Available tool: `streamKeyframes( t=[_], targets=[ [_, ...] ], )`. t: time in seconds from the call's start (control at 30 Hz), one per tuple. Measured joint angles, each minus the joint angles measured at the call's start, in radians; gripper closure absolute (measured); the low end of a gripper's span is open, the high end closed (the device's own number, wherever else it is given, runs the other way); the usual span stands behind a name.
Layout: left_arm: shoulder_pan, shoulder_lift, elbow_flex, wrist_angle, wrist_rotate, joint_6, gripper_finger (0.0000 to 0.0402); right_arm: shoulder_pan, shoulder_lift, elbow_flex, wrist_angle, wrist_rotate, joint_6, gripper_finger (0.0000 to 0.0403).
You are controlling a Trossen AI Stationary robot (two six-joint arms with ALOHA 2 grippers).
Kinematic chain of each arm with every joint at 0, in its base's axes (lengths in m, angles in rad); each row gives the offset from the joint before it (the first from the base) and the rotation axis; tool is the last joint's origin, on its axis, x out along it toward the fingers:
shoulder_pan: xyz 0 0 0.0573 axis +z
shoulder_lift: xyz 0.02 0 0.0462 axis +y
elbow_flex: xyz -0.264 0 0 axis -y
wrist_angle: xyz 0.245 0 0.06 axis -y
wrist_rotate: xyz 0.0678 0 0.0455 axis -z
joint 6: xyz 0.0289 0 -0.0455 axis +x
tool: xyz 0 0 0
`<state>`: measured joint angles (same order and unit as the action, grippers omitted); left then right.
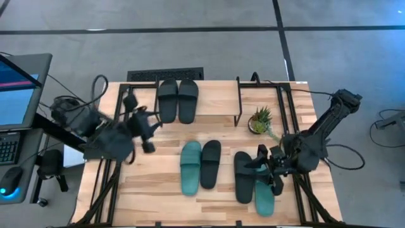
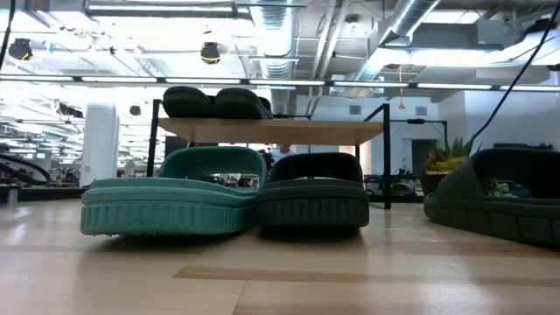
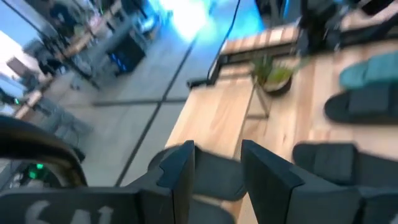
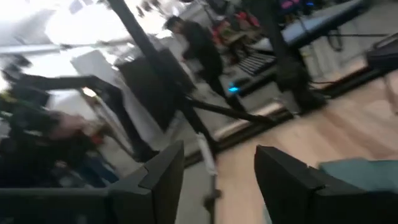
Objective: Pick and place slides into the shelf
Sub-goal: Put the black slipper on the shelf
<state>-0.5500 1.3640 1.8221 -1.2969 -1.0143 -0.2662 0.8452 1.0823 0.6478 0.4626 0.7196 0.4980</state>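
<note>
Two black slides (image 1: 178,100) lie side by side on top of the shelf (image 1: 218,101) at the table's far side; the low view shows the same black slides (image 2: 215,102) resting on the shelf's plank (image 2: 271,131). A teal slide (image 1: 190,168) and a black slide (image 1: 211,163) lie sole-down mid-table. Another black slide (image 1: 242,180) and teal slide (image 1: 265,197) lie at the right. My left gripper (image 1: 150,130) (image 3: 217,165) hovers open just left of the shelf. My right gripper (image 1: 264,166) (image 4: 217,168) is open above the right pair's far ends.
A small potted plant (image 1: 259,121) stands right of the shelf, between it and the right pair. The shelf's black wire legs (image 1: 238,101) rise from the table. Bare wood lies along the near edge (image 1: 158,202). A monitor and keyboard stand off the table's left side.
</note>
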Motion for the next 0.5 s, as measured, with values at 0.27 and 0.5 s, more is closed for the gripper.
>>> streamKeyframes(
  t=[0.27,0.5],
  targets=[
    [-0.221,0.019,-0.014,0.005,-0.234,-0.128,0.028,-0.025,0.169,0.205,-0.259,0.065,-0.034,0.0269],
    [-0.295,0.023,-0.027,0.009,-0.342,-0.268,0.028,-0.065,0.344,0.341,-0.504,0.063,-0.036,0.0261]
  ],
)
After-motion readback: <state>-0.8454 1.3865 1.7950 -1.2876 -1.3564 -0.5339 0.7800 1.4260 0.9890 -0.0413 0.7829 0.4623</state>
